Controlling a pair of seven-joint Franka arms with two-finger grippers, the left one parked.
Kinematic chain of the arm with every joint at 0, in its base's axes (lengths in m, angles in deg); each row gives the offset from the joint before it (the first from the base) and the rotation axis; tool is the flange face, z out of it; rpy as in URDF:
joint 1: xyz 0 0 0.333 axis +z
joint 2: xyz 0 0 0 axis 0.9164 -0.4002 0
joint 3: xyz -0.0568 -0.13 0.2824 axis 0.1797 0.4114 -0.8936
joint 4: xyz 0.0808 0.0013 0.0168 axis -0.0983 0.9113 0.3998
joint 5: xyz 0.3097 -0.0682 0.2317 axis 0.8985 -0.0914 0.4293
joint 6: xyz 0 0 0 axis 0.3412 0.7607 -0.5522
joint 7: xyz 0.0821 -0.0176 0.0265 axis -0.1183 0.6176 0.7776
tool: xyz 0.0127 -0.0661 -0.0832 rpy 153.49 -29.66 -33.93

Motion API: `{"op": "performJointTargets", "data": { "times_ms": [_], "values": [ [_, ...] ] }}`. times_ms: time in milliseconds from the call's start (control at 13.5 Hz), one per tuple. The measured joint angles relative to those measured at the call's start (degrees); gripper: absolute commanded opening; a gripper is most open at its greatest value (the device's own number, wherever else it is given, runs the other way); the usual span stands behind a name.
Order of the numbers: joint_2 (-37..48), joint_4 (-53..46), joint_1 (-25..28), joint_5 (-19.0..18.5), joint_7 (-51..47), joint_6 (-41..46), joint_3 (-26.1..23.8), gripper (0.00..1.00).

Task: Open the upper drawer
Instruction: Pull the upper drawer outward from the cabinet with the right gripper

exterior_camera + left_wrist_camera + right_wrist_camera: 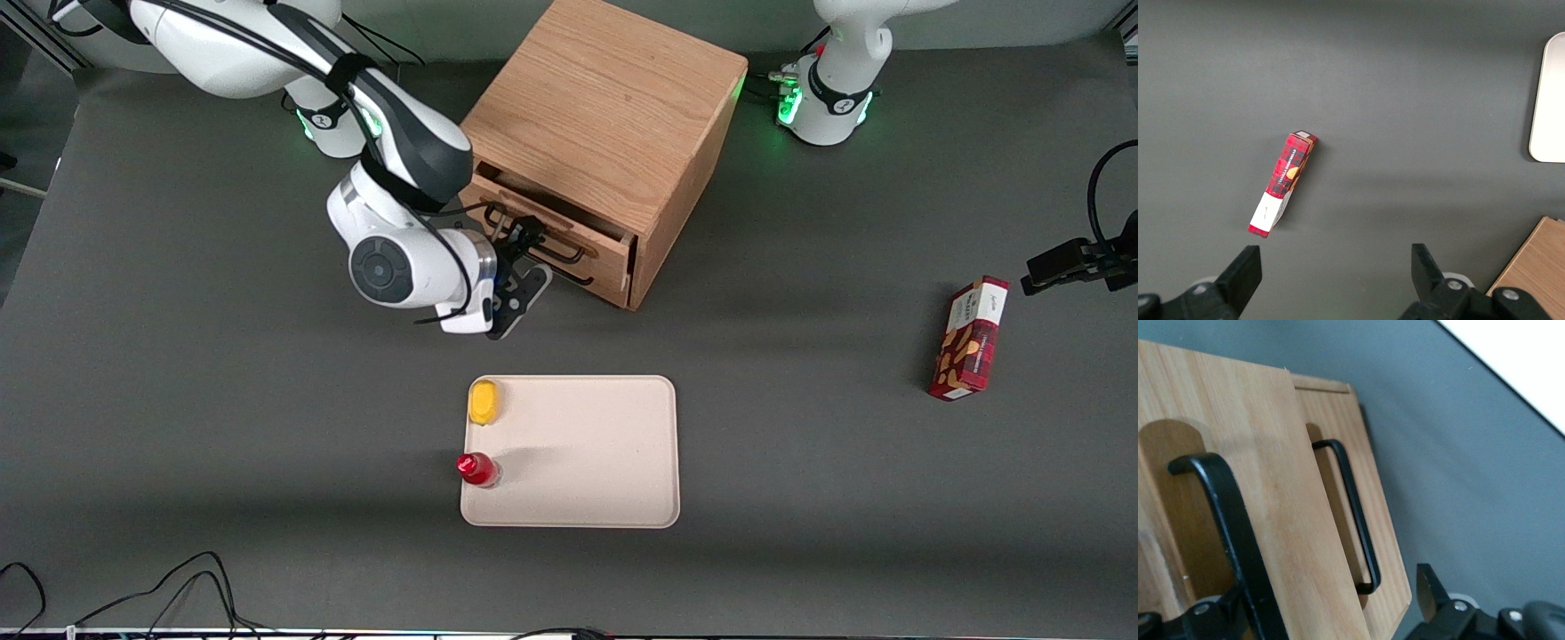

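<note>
The light oak cabinet (605, 116) stands at the back of the table. Its upper drawer (558, 229) is pulled out a short way, so its front (1271, 487) stands proud of the bottom drawer (1371, 540). My gripper (531, 258) is in front of the upper drawer, level with the drawer's thin black wire handle (1228, 520). The gripper (1331, 587) is open, with its fingers spread wide. The handle runs between them, close beside one finger and well apart from the other finger (1428, 587). The bottom drawer's handle (1355, 513) is untouched.
A beige tray (587, 453) lies nearer the front camera than the cabinet, with a yellow object (484, 402) and a red bottle (477, 468) on its edge. A red patterned box (969, 338) (1281, 183) lies toward the parked arm's end of the table.
</note>
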Motion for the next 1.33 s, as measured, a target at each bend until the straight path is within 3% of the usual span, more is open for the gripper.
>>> {"op": "performJointTargets", "data": {
  "times_ms": [1333],
  "values": [
    [-9.5,-17.8,-0.6,-3.4,3.0,8.2,7.5,1.00]
  ]
}}
